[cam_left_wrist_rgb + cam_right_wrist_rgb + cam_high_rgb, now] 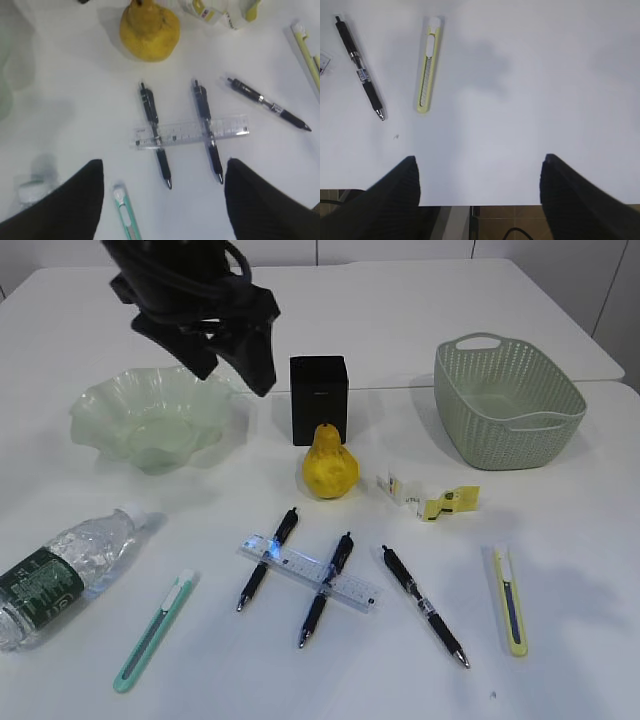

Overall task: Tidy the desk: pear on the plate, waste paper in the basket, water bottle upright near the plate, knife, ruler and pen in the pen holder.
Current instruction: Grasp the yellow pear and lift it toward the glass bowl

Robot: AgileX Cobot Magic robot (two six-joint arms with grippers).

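Clutter everywhere on white tabletop, nothing sorted yet. Yellow pear with short dark stem standing at centre, just in front of matte black square pen holder at 12 o'clock from it. Translucent pale-green glass plate with wavy rim at 9 to 10 o'clock from pear, empty. Grey-green perforated plastic basket at 2 o'clock, also empty. Crumpled yellow and whitish waste paper at 3 o'clock from pear, near it. Clear plastic water bottle with dark green label lying on its side at 8 o'clock, far left edge.

Short transparent plastic ruler at 6 o'clock from pear, resting across two black pens, so likely awkward to lift alone. Third black pen apart at 5 o'clock. Teal utility knife at 7 o'clock; yellow-green utility knife at 4 o'clock.

Left gripper raised above plate and pen holder, fingers spread wide, holding nothing, wrist camera looking down on pear, ruler and pens, probably lining up a first pick. Right gripper out of exterior view, hanging over bare tabletop near front edge, fingers spread, empty, yellow-green knife at 11 o'clock ahead.
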